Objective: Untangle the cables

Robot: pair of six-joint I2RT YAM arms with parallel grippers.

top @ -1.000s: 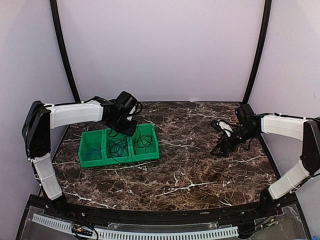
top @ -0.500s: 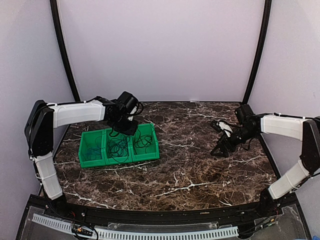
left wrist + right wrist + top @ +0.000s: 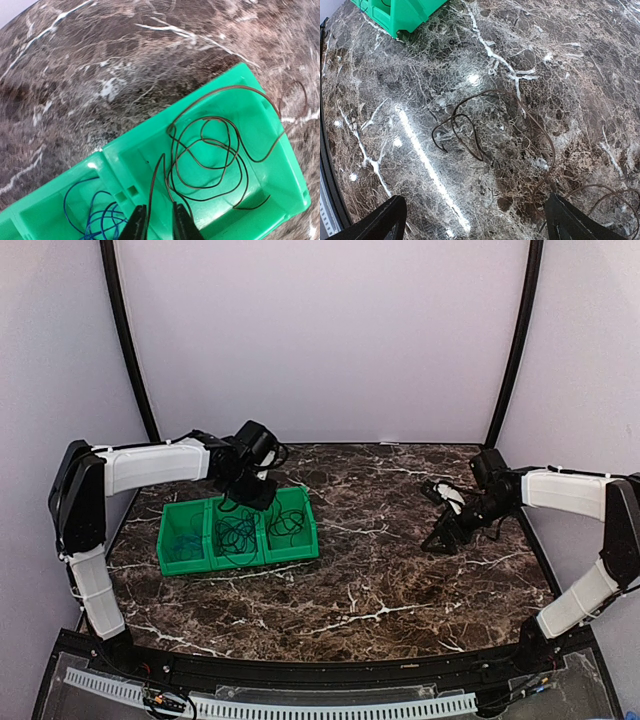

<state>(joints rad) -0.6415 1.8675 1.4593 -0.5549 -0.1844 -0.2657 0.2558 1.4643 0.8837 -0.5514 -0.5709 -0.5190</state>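
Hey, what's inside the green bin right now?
A looped blue cable in the left compartment, black cable loops to its right. The left pincer covers part of the green bin, hiding what's beneath.

left arm (image 3: 150, 465): white shells, black joints | right arm (image 3: 565, 490): alike | left gripper (image 3: 159, 225), right gripper (image 3: 482, 220): black fingers (image 3: 136, 227)

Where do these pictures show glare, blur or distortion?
Right wrist view: a long white glare streak crosses the marble table. Left wrist view: the green bin is sharp, the marble behind it smeared and bowed. Top external view: soft, even light, little glare.
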